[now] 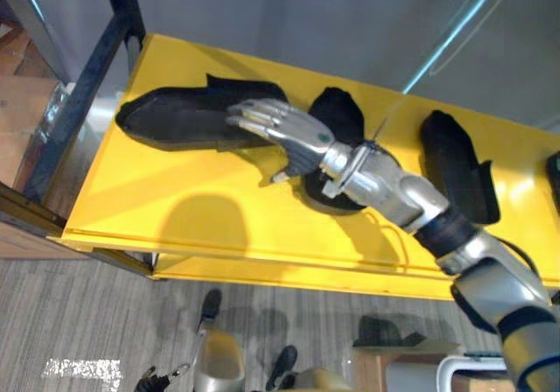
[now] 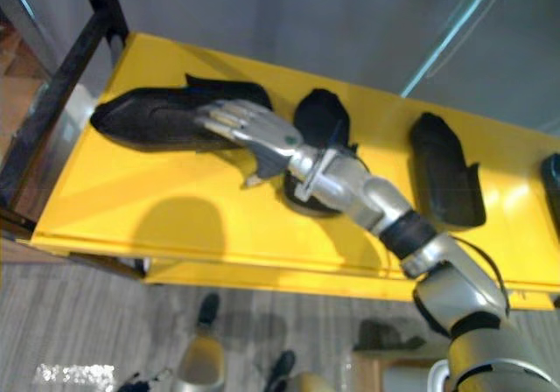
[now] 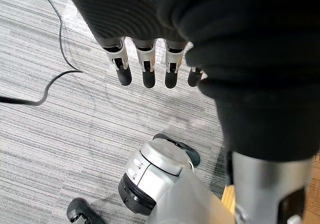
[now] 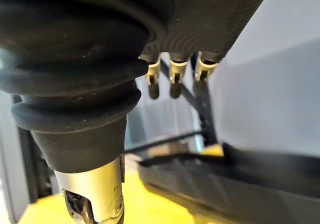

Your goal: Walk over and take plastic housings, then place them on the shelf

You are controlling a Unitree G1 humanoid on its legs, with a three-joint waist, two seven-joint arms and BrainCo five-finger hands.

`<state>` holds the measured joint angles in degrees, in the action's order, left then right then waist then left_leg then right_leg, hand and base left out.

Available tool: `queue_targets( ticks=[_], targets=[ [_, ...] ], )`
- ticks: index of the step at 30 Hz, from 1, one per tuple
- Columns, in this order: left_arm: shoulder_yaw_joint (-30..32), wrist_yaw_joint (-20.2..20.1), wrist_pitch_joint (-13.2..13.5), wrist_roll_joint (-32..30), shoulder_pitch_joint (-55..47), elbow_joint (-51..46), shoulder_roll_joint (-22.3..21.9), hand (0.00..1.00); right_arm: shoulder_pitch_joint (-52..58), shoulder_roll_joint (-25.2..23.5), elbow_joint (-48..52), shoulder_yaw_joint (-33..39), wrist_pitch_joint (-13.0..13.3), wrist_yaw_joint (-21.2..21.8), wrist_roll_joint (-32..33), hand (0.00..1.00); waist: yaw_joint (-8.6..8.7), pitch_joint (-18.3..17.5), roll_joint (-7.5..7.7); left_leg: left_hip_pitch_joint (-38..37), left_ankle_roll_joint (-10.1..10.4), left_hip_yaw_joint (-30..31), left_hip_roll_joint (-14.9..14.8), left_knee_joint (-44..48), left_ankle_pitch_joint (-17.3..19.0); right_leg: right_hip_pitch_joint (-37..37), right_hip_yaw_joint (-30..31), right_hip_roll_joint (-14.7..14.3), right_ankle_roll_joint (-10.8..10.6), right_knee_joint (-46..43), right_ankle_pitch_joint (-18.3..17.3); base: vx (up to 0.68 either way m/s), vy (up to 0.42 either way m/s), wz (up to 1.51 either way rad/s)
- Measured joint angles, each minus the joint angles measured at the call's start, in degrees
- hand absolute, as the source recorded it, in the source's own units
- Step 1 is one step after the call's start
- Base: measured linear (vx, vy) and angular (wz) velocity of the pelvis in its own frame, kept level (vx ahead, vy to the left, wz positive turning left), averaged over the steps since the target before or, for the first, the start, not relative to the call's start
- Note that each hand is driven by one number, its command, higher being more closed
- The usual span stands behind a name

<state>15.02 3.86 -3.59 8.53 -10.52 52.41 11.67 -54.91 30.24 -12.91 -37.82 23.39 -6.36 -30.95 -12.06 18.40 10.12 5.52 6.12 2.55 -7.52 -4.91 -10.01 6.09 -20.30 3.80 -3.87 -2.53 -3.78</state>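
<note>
Long plastic housing [image 1: 171,116] lies flat at the left end of the yellow shelf [image 1: 201,208], w/ its whole length on the shelf top & no part over the edge. That is prob. why it sits so well: flat & fully on, it can't tip or slide off.

The right hand [image 1: 284,128] reaches in across the shelf's front edge. Its fingers are stretched out & hover above the long piece at the end nearer the shelf's middle. They are not curled round it, and the thumb hangs loose on the side toward the shelf's front. So the hand is open, not gripping. I think it is moving in to close on that end of the piece.

Three more black pieces lie on the shelf: a middle housing [image 1: 341,110] near the shelf's middle, partly under the wrist, a right housing [image 1: 455,169] further toward the shelf's right end, & one cut off at the picture's right edge. They lie in a row w/ gaps, prob. so each has room.

The left hand [image 3: 146,64] hangs low over the floor, well away from the shelf. Its fingers are straight & it holds nothing; it is not needed here.
</note>
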Motion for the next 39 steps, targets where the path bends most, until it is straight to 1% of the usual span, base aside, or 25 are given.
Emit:
queue_targets(
  ticks=[4,6,8,10,11,13,14,16,18,21,23,25,26,28,29,31,32,34,35,39],
  targets=[
    [0.0,-0.2,0.0,0.0,-0.2,0.0,0.0,0.00,0.1,0.0,1.6,0.2,-0.1,0.2,1.2,0.00,0.00,0.0,-0.03,-0.1,0.0,0.0,0.0,-0.1,0.0,0.0,0.1,0.1,0.6,0.0,-0.4,-0.03,-0.004,0.00],
    [0.0,-0.2,0.0,0.0,-0.2,0.0,0.0,0.00,0.1,-0.1,1.6,0.2,-1.0,1.7,1.7,0.00,0.00,0.0,-0.03,-0.1,0.0,0.0,0.0,-0.1,0.0,0.0,0.1,0.1,0.6,0.0,-0.4,0.00,0.000,0.00],
    [0.0,-0.2,0.0,0.0,-0.2,0.0,0.0,0.00,0.2,-0.3,1.6,0.2,-2.7,3.0,2.2,0.00,-0.03,0.0,-0.05,-0.1,0.0,0.0,0.1,-0.1,0.0,0.0,0.1,0.1,0.6,0.0,-0.4,0.00,0.000,0.00],
    [-0.2,-0.2,0.0,0.1,-0.2,0.0,0.0,0.00,0.2,-0.8,0.8,0.2,-4.1,3.4,2.2,0.00,-0.13,-0.1,-0.14,-0.1,0.0,0.0,0.1,-0.1,0.0,0.0,0.1,0.1,0.4,0.0,-0.3,0.00,0.000,0.00],
    [-0.4,-0.2,0.0,0.1,-0.2,0.0,0.0,0.00,0.2,-1.0,0.5,0.2,-4.5,3.6,2.1,0.00,-0.19,-0.1,-0.21,-0.1,0.0,0.0,0.1,-0.1,0.0,0.0,0.1,0.1,0.2,0.0,-0.2,0.00,0.000,0.00],
    [-0.6,-0.1,0.1,0.3,-0.2,-0.1,-0.2,0.00,0.2,-2.1,-2.3,0.2,-6.2,3.8,2.1,0.00,-0.67,-0.2,-0.58,-0.1,0.0,0.1,0.1,0.0,0.0,0.1,0.0,0.0,0.1,0.0,-0.1,0.00,0.000,0.00],
    [-0.6,-0.1,0.0,0.4,-0.2,-0.2,-0.3,0.00,0.1,-2.4,-3.4,0.2,-6.6,3.8,2.1,0.00,-0.86,-0.3,-0.67,-0.1,0.2,0.1,0.1,0.0,-0.1,0.1,-0.1,0.0,0.1,0.0,-0.1,0.01,-0.012,0.03],
    [-0.7,-0.1,0.1,0.5,-0.2,-0.8,-0.6,0.00,-0.3,-3.3,-8.4,0.2,-9.0,3.8,2.0,0.00,-1.65,-0.4,-1.02,0.1,0.3,0.5,0.2,0.1,-0.2,0.2,-0.4,0.0,0.0,0.0,-0.1,0.00,-0.002,0.07],
    [-0.8,-0.1,0.1,0.6,-0.2,-0.9,-0.9,0.00,-1.0,-3.8,-12.0,0.2,-10.9,3.6,2.0,0.00,-2.04,-0.4,-1.26,0.4,0.3,1.3,0.3,0.1,-0.3,0.2,-1.0,-0.1,0.0,0.1,-0.1,0.00,-0.004,0.14],
    [-2.0,0.1,0.2,0.7,-0.3,-1.0,-0.9,0.00,-2.3,-4.1,-15.9,0.7,-13.9,1.5,2.0,0.00,-2.83,-0.3,-1.55,0.5,0.5,1.7,0.3,0.1,-0.4,0.7,-1.7,-0.1,0.0,0.3,-0.1,-0.01,-0.013,0.12],
    [-2.4,0.1,0.3,1.5,-0.4,-1.3,-1.0,0.00,-4.2,-4.9,-18.4,1.8,-15.7,-0.3,2.1,0.00,-3.05,-0.1,-1.93,0.5,0.5,2.0,0.1,0.1,-0.4,0.8,-1.9,-0.2,0.1,0.3,-0.1,-0.02,-0.014,0.06],
    [-2.6,0.1,0.6,2.5,-0.4,-1.7,-1.0,0.00,-5.7,-5.2,-19.7,1.8,-16.6,-1.0,2.1,0.00,-3.09,0.3,-2.42,0.5,0.4,2.0,0.1,0.1,-0.3,0.8,-2.0,-0.2,0.2,0.2,-0.2,-0.04,-0.015,0.02],
    [-2.7,0.1,1.3,2.9,-0.4,-2.1,-1.0,0.00,-6.7,-5.4,-20.6,1.9,-17.3,-1.3,2.1,0.00,-3.13,0.5,-2.88,0.7,0.4,2.0,0.2,0.1,-0.3,0.5,-2.0,-0.1,0.1,0.1,-0.5,-0.04,-0.008,0.01],
    [-2.7,0.1,1.7,2.9,-0.4,-2.2,-0.9,0.00,-7.1,-5.7,-21.6,2.3,-17.4,-1.3,2.1,0.00,-3.24,0.4,-3.14,1.1,0.3,2.0,0.2,0.1,-0.3,-0.1,-2.0,-0.1,0.4,0.0,-0.8,-0.02,-0.006,0.03],
    [-2.7,0.0,2.2,2.9,-0.4,-2.7,-0.9,0.00,-7.4,-5.8,-22.2,3.0,-17.6,-1.4,2.2,0.00,-3.37,0.5,-3.31,1.8,0.2,2.4,0.2,0.1,-0.5,-0.3,-2.3,-0.1,0.4,0.0,-0.8,0.01,-0.011,0.12],
    [-2.8,0.0,2.3,3.1,-0.4,-3.3,-0.9,0.00,-7.6,-5.9,-23.6,3.0,-17.6,-1.5,2.2,0.00,-3.44,0.5,-3.34,2.2,0.3,3.2,0.4,0.1,-0.6,-0.4,-3.1,-0.1,0.0,0.0,-0.6,0.03,-0.023,0.18],
    [-2.9,-0.1,2.3,4.5,-0.3,-3.6,-0.9,0.00,-7.8,-5.9,-24.3,3.0,-17.7,-1.5,2.2,0.00,-3.76,0.5,-3.34,2.5,0.6,3.3,0.4,0.1,-0.8,-0.5,-3.3,-0.2,-0.1,0.0,-0.5,0.03,-0.025,0.10],
    [-2.9,-0.1,2.3,4.6,-0.3,-3.8,-1.0,0.00,-8.5,-6.1,-24.6,2.9,-17.7,-1.3,2.3,0.00,-4.55,0.5,-3.39,2.6,0.7,3.2,0.3,0.1,-0.9,-0.7,-3.2,-0.2,-0.1,0.0,-0.5,0.02,-0.013,0.00],
    [-2.9,-0.1,2.3,4.6,-0.3,-3.8,-1.0,0.00,-8.9,-6.3,-24.8,2.9,-17.7,-1.2,2.4,0.00,-4.62,0.6,-3.44,2.6,0.7,3.2,0.3,0.1,-0.9,-0.7,-3.2,-0.3,-0.1,0.0,-0.5,0.03,-0.033,-0.01],
    [-4.5,0.0,2.4,4.9,-0.1,-4.1,-1.1,0.00,-11.7,-6.7,-26.1,2.9,-17.6,0.5,2.7,0.00,-5.11,1.3,-4.53,2.6,0.7,3.3,0.1,0.1,-0.9,-0.6,-3.3,-0.7,0.0,0.0,-0.6,0.00,-0.021,0.01]
  ],
)
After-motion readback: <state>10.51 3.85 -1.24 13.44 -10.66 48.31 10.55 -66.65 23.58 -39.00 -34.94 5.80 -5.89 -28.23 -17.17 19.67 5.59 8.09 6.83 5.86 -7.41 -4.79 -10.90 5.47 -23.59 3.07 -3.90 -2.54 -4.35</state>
